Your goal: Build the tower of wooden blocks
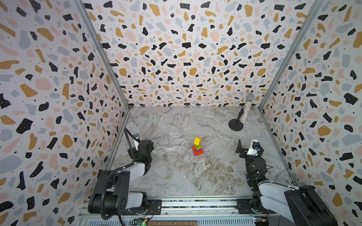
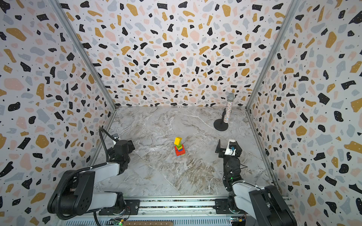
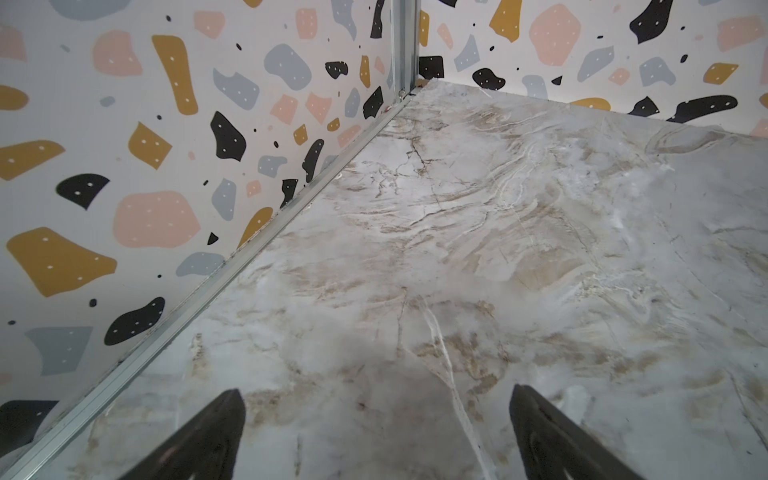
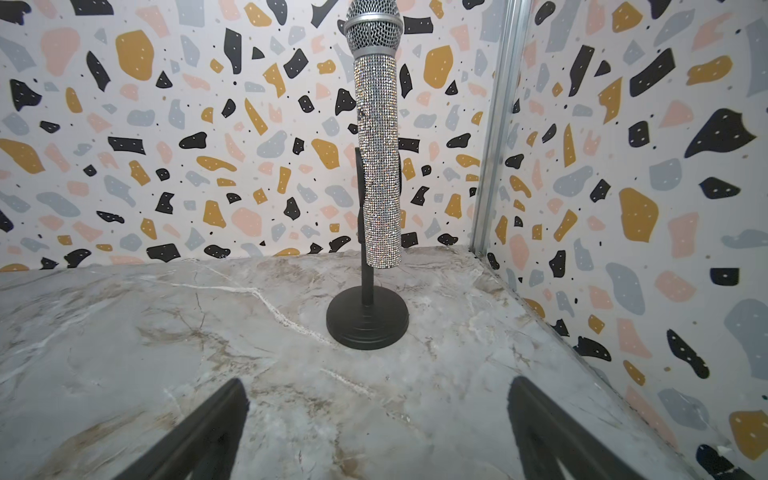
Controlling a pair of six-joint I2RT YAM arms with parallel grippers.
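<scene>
The tower [image 1: 197, 149] [image 2: 179, 149] of wood blocks stands alone at the middle of the marble table. Its base is a wide red block [image 1: 196, 151], with blue and green blocks above it and a yellow block [image 1: 197, 140] on top, turned slightly askew. My left gripper [image 3: 376, 399] hangs open over bare marble near the left wall, well left of the tower, and holds nothing. My right gripper [image 4: 376, 395] is open and empty too, well right of the tower, facing the back right corner. Neither wrist view shows the tower.
A glittery silver microphone [image 1: 247, 107] [image 4: 378, 158] stands on a black round stand [image 4: 368, 322] at the back right. Patterned walls close in the table [image 1: 176, 176] on the left, back and right. A metal rail [image 1: 195, 203] runs along the front edge.
</scene>
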